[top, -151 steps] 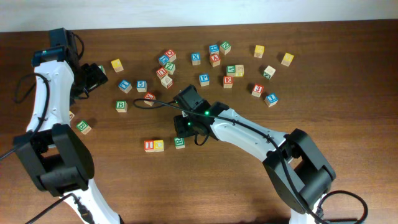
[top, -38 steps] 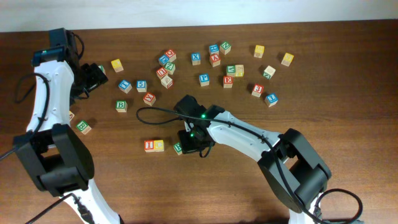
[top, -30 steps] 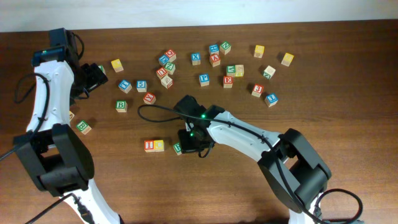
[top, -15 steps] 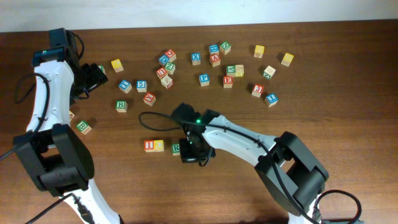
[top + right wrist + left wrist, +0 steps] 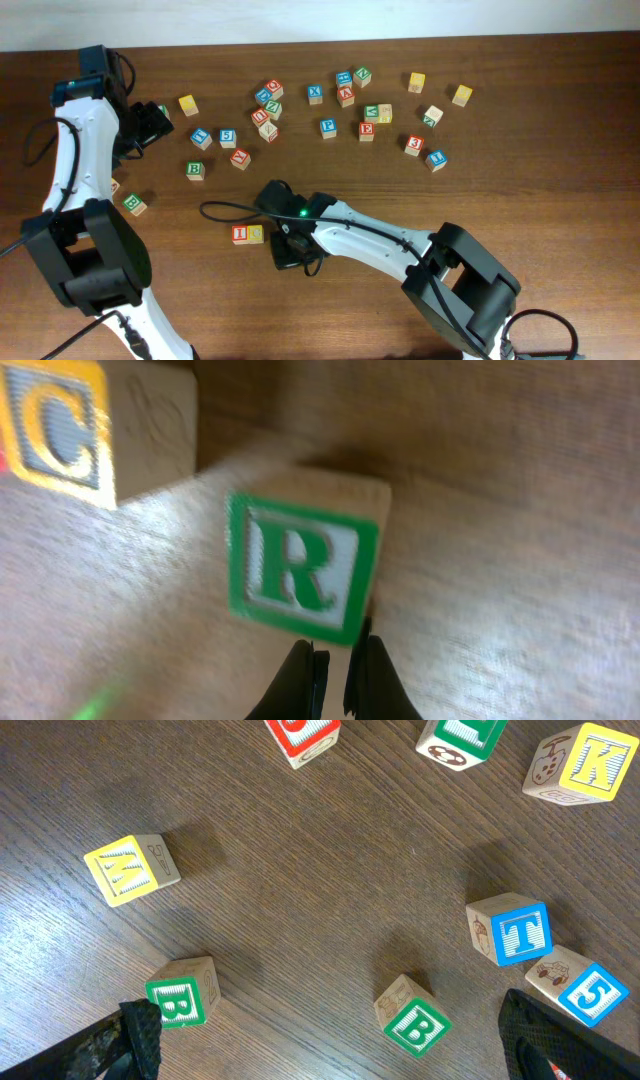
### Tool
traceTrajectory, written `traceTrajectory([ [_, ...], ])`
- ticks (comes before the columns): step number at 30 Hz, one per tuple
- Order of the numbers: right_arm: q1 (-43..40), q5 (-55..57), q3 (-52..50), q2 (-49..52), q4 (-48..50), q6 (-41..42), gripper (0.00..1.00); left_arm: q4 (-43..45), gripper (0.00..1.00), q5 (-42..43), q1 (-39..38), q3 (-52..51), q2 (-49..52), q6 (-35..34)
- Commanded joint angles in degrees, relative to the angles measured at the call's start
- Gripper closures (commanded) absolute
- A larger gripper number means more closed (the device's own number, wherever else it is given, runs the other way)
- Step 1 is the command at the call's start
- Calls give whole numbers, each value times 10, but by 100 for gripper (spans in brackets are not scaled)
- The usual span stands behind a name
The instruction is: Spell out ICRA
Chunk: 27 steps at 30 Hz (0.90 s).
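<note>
A red I block [image 5: 240, 234] and a yellow C block [image 5: 256, 233] sit side by side at the table's front left. The C block also shows in the right wrist view [image 5: 55, 425]. A green R block [image 5: 300, 568] lies just right of it and slightly nearer, with a small gap. My right gripper [image 5: 335, 675] is shut, its tips against the R block's near edge. In the overhead view this gripper [image 5: 290, 250] hides the R block. A red block that looks like an A [image 5: 346, 95] lies among the far blocks. My left gripper [image 5: 150, 122] is open and empty.
Several lettered blocks lie scattered across the far half of the table. Under the left gripper [image 5: 335, 1045] are two green B blocks [image 5: 182, 995] [image 5: 415, 1020], a yellow W [image 5: 130, 868], a blue T [image 5: 510, 930] and a blue 5 [image 5: 580, 990].
My right gripper has moved toward the table's front, sliding the R block closer to the C block. The left arm has not moved.
</note>
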Motion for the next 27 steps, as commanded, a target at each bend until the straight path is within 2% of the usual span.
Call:
traceTrajectory([
  [1, 2, 13, -1, 3, 20, 5, 96, 0, 1, 2, 5, 5, 4, 1],
  [21, 2, 13, -1, 3, 64, 5, 95, 0, 1, 2, 5, 5, 4, 1],
  [27, 1, 11, -1, 3, 0, 0, 96, 0, 1, 2, 5, 5, 4, 1],
])
